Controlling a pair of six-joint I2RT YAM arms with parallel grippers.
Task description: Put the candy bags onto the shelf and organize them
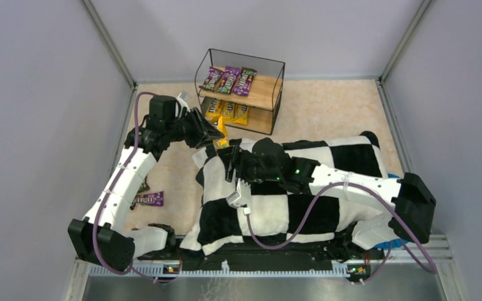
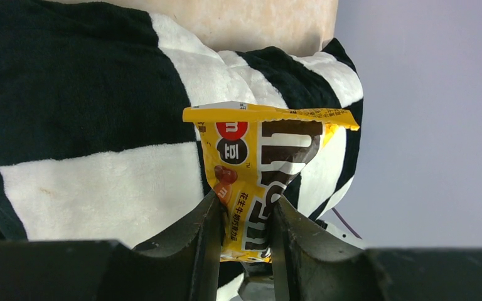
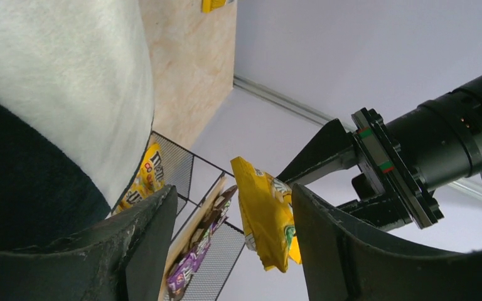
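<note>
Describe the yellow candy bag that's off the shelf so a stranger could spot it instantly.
Start at the black wire shelf at the back of the table; the left claw sits just in front of its left end. The yellow candy bag is pinched in that claw. Unlike the yellow bags lying on the lower board, it is held in the air.

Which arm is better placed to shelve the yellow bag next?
Right. The left hand grips the yellow bag close beside the shelf; the right hand is open and empty, closing in to take it.
</note>
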